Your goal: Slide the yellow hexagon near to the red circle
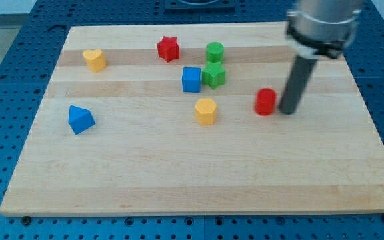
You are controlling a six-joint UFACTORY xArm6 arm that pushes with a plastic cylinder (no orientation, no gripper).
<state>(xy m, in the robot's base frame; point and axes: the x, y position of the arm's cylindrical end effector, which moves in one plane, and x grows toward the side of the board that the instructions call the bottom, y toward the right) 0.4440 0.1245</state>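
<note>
Board (179, 167) of pale wood on blue pegboard (12, 60); my tip (288, 111) beside red circle (266, 102); yellow hexagon (205, 111) apart.

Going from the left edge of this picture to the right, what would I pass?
Blue triangle → yellow heart → red star → blue cube → red circle → my tip.

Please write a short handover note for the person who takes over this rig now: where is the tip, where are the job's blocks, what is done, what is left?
My tip: on the board, just to the view's right of the red circle, close beside it; contact cannot be told.
Yellow hexagon: to the view's left of the red circle, with a clear gap between them.
Done: the hexagon is not yet near the circle.
Left: probably bring the tip round to the hexagon's left side and push it right, toward the circle.
</note>
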